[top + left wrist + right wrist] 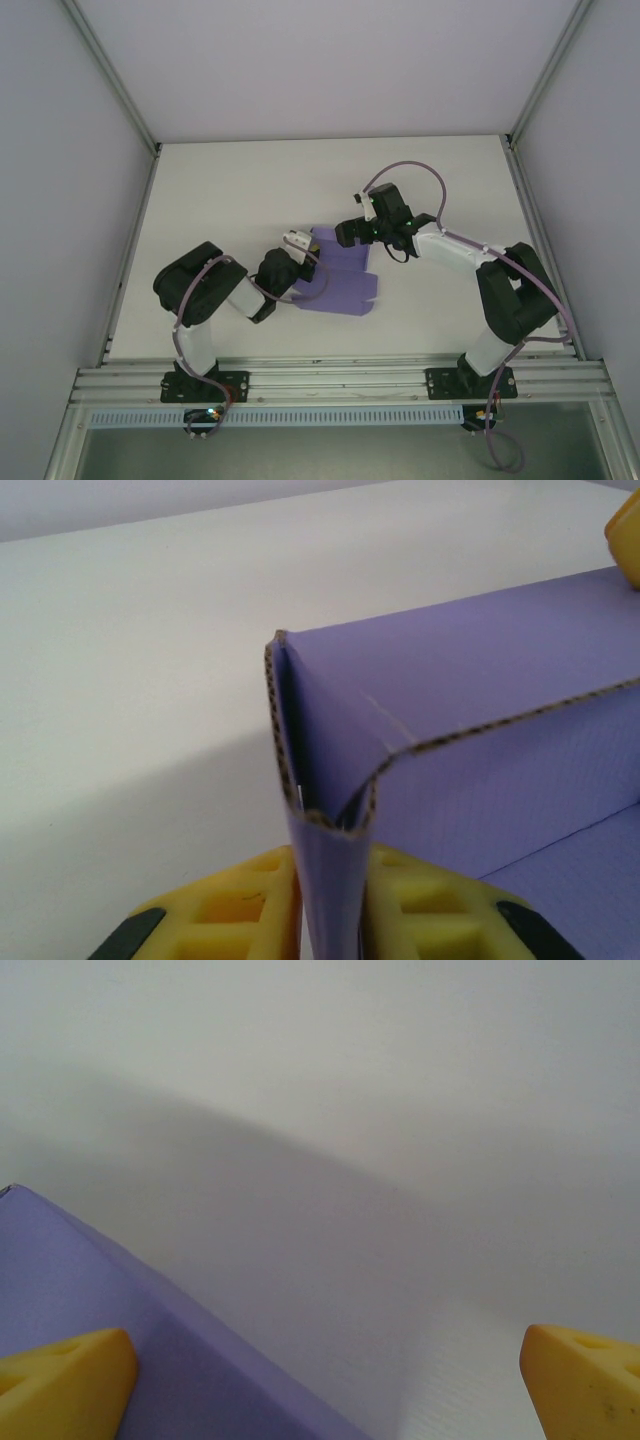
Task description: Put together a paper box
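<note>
The purple paper box lies partly folded at the table's middle, with one wall standing up. My left gripper is at its left end. In the left wrist view the yellow pads press from both sides on a folded corner flap of the paper box, so my left gripper is shut on it. My right gripper hovers at the box's far edge. It stands wide open, one yellow fingertip over the paper box's wall and the other over bare table. That fingertip also peeks in behind the wall.
The white table is framed by aluminium rails at the near edge and by grey walls on the other sides. Both arm bases sit on the near rail.
</note>
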Controlling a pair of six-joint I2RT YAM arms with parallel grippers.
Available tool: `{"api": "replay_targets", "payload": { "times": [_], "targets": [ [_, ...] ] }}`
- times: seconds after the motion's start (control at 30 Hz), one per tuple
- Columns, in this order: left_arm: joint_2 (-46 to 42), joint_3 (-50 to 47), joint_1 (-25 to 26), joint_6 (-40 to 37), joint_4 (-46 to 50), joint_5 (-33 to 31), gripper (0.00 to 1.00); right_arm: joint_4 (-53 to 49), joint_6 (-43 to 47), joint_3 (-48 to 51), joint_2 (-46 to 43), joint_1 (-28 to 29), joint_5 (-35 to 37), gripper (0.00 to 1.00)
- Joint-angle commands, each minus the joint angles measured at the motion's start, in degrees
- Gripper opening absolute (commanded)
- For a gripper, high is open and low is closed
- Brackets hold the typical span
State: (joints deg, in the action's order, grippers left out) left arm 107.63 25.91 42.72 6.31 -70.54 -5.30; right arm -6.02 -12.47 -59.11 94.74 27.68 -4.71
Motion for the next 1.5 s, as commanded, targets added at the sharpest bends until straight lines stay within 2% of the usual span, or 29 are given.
{"api": "replay_targets", "payload": {
  "times": [0.0, 0.33, 0.5, 0.6, 0.67, 0.7, 0.8, 0.87, 1.03, 1.13, 1.27, 1.4, 1.47],
  "targets": [
    [0.5, -0.2, 0.8, -0.7, -2.1, 1.8, 0.21, -7.5, 0.3, 3.6, 3.5, 0.3, 2.4, 1.0],
    [-0.9, 0.9, 1.1, -0.4, -1.0, -1.9, 0.22, -6.2, 3.4, 6.9, -0.7, 2.9, 2.3, 1.0],
    [-2.1, 2.0, 1.2, -0.9, 1.5, -3.8, 0.21, -7.7, 4.8, 6.5, -0.1, 3.7, 2.6, 1.0],
    [-2.4, 2.9, 1.3, -1.0, 3.7, -5.3, 0.11, -7.6, 4.3, 6.6, 0.0, 3.8, 3.5, 1.0],
    [-2.5, 3.3, 1.5, -1.0, 4.6, -8.4, 0.0, -7.8, 4.2, 6.3, -0.2, 3.8, 3.2, 1.0],
    [-2.6, 3.6, 1.5, -1.0, 5.4, -10.6, 0.0, -8.2, 4.2, 6.1, -0.3, 3.9, 3.1, 1.0],
    [-3.2, 6.0, 2.1, -0.9, 11.5, -19.6, 0.0, -8.4, 3.2, 6.1, -1.7, 4.0, 2.9, 1.0],
    [-4.1, 7.0, 2.3, -0.8, 14.4, -22.1, 0.0, -7.9, 0.7, 6.4, -3.8, 3.9, 4.4, 1.0],
    [-9.4, 10.9, 2.1, 3.4, 28.4, -22.2, 0.0, -4.0, -4.1, 7.8, -13.9, 2.8, 9.5, 1.0],
    [-12.9, 12.0, 1.4, 7.4, 34.5, -21.0, 0.0, 0.4, -3.7, 11.0, -21.2, 2.3, 11.3, 1.0],
    [-16.7, 13.3, 1.3, 10.6, 41.3, -19.5, 0.0, 7.9, -0.5, 16.2, -26.7, 2.4, 8.9, 0.99],
    [-19.4, 16.6, 1.5, 14.1, 50.1, -20.2, 0.0, 11.2, -0.5, 15.3, -23.6, 3.7, 7.6, 0.87],
    [-20.5, 17.5, 1.8, 15.5, 52.9, -20.5, 0.0, 12.9, -0.6, 13.6, -20.3, 4.6, 10.0, 0.76]
  ]
}}
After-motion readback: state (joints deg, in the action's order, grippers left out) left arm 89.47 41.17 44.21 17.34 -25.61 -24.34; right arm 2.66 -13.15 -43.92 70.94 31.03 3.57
